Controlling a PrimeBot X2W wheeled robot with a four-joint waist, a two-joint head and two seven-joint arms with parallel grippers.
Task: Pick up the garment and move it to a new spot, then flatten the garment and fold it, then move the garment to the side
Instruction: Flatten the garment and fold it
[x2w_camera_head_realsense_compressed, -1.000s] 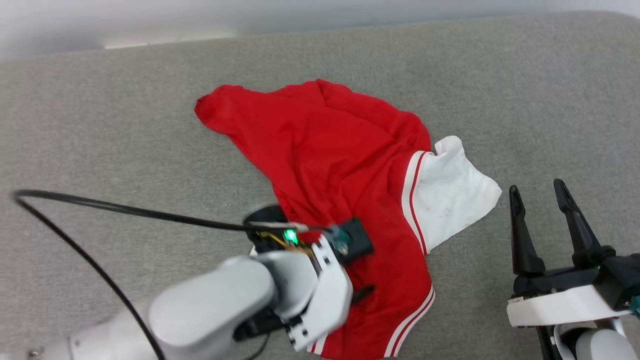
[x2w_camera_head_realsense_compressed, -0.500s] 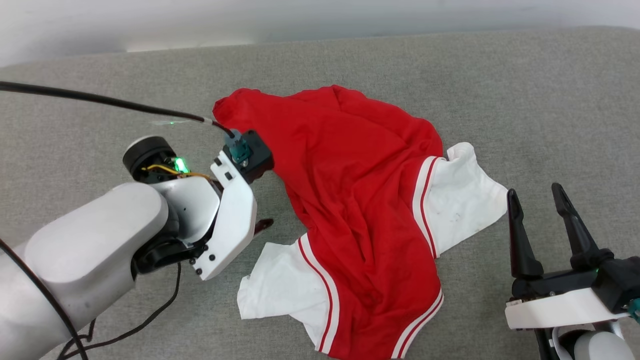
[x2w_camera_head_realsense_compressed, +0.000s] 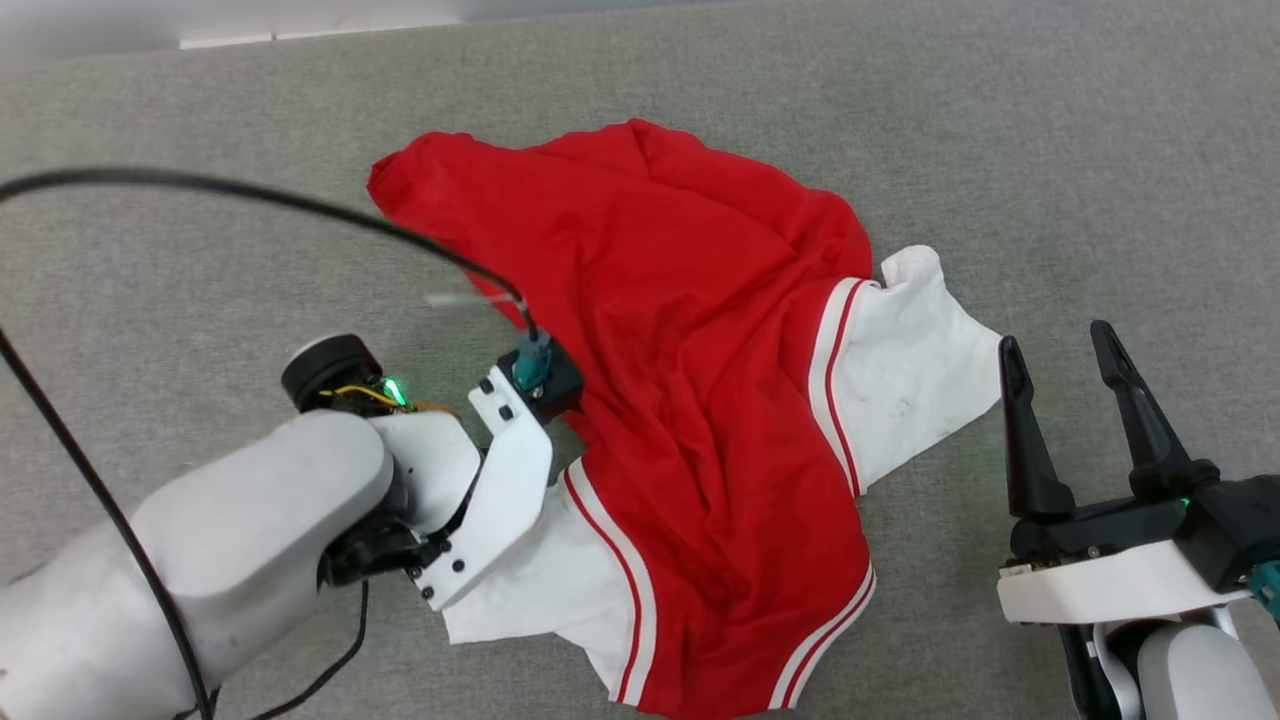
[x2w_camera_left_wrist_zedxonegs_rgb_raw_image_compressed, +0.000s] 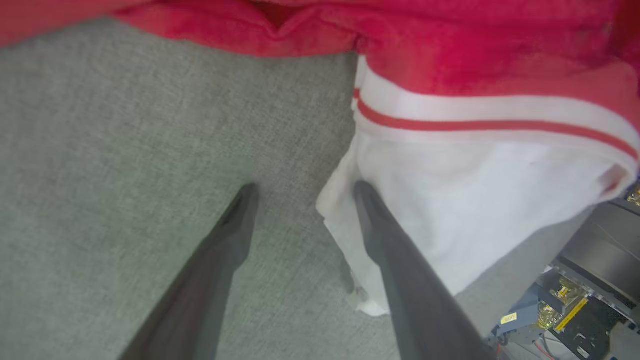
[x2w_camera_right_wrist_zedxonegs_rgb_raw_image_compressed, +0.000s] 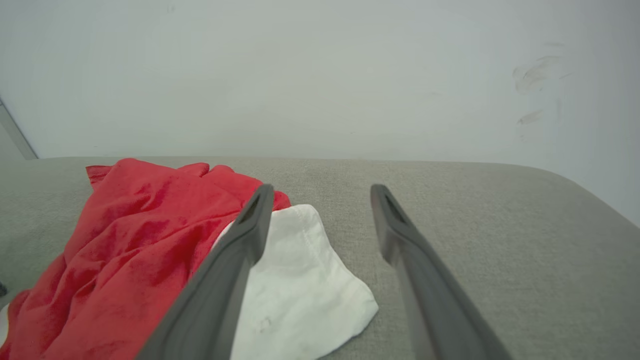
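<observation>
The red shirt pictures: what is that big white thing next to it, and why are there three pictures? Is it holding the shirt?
That white thing is the robot's left arm. The robot has two arms, and each ends in a gripper, a kind of hand with two long dark fingers. One picture comes from a camera on its head, looking down. The other two come from little cameras on its wrists, peeking along the fingers.

On the grey surface lies a crumpled red jersey. The left gripper is open, with one finger over the grey surface and one over the edge of a white sleeve. The right gripper is open too, beside the other sleeve. Neither holds anything right now. The black line is a cable plugged in at the left wrist.
</observation>
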